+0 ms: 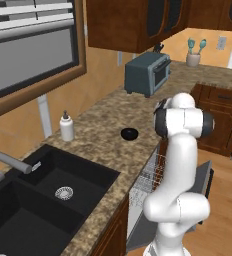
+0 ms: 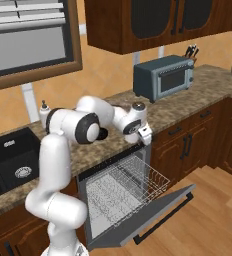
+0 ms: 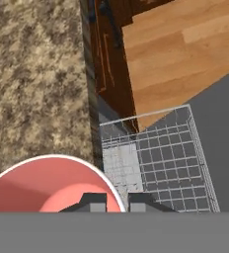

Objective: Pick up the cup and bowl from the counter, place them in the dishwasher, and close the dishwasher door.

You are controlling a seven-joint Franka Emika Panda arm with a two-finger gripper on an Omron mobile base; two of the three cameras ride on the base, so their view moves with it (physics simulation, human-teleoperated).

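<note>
Already the long brown speckled granite tabletop (image 1: 103, 120) runs across the frame's middle, with the dark grey dishwasher door (image 2: 153, 212) dropped open at lower right and its silvery wire rack (image 3: 158, 158) out. Centre frame sits the small shallow black bowl (image 1: 129, 133): light, rigid, probably slick, best pinched at its rim. The pinkish-red-topped white cup (image 3: 47, 185) fills the hand view's lower left, its rim between the fingers (image 3: 93, 201), apparently gripped. No legible writing.
</note>
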